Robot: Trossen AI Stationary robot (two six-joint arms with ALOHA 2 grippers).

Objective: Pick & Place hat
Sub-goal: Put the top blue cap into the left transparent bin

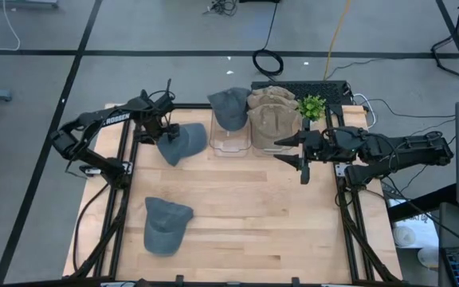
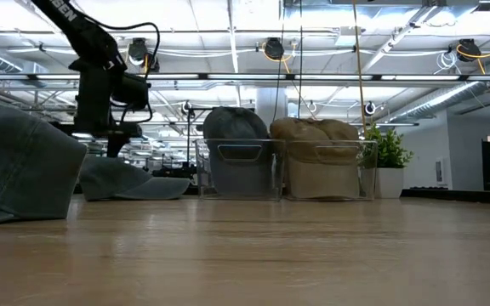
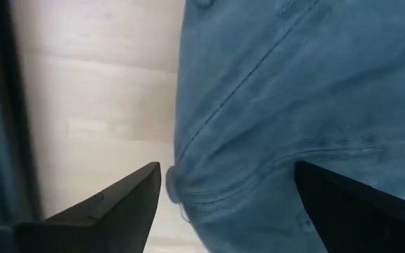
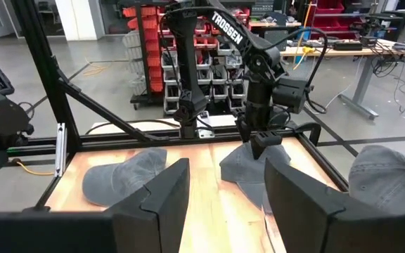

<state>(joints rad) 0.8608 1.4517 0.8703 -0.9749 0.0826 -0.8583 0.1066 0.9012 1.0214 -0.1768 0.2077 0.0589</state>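
Note:
A blue-grey hat (image 1: 183,142) lies on the wooden table at the far left, its underside on the wood; it also shows in the low view (image 2: 134,183). My left gripper (image 1: 166,131) is open just over its left edge. In the left wrist view (image 3: 227,204) the two fingers stand on either side of the hat's seamed edge (image 3: 209,176). A second blue-grey hat (image 1: 166,225) lies near the front left. My right gripper (image 1: 301,155) is open and empty at the right, beside the bins.
Two clear bins (image 1: 231,142) stand at the far middle. One holds a grey hat (image 1: 229,108) and the other holds tan hats (image 1: 273,115). A small green plant (image 1: 311,106) stands to their right. Bare wood lies in the table's middle and near right.

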